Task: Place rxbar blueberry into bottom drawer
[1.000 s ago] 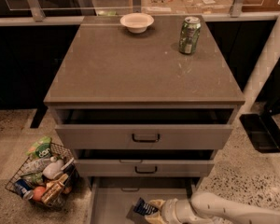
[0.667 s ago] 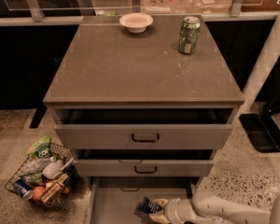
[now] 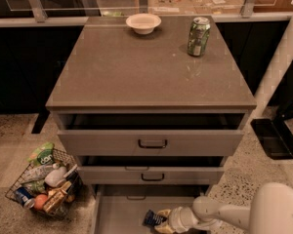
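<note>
Grey drawers [image 3: 151, 143] number three; one green soda can [image 3: 198, 29] and one white bowl [image 3: 143, 22] stand on top. One small, flat navy-wrapped snack bar [image 3: 152, 218] is low in the lowest drawer [image 3: 118, 211], clamped between the jaws of the cream gripper [image 3: 161, 219].

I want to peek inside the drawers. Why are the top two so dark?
Camera view: the top drawer and middle drawer are barely open, so their insides lie in shadow; the bottom drawer, pulled out further, catches light, showing the hand at the rxbar blueberry inside it.
</note>
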Action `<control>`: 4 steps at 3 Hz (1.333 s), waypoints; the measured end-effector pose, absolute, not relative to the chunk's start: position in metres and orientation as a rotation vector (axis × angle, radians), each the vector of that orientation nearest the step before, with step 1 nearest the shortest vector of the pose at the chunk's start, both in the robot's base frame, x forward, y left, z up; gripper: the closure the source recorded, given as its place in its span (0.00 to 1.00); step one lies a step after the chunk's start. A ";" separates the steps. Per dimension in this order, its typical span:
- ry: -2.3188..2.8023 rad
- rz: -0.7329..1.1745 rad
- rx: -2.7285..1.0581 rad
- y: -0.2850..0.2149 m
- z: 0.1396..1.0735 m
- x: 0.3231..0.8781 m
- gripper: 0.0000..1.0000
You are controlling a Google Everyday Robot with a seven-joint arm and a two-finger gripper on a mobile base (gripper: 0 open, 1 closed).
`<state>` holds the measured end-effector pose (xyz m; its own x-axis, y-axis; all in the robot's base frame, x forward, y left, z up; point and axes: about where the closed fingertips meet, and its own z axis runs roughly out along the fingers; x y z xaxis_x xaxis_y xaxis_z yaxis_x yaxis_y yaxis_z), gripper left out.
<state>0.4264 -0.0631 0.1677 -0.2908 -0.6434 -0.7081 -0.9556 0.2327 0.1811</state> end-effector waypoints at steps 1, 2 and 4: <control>2.039 0.868 -1.527 -0.052 0.140 0.424 1.00; 2.105 0.836 -1.517 -0.063 0.126 0.420 1.00; 2.107 0.839 -1.516 -0.060 0.124 0.418 0.61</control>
<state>0.4184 -0.0603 0.1238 -0.3238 -0.6987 -0.6379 -0.9460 0.2269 0.2317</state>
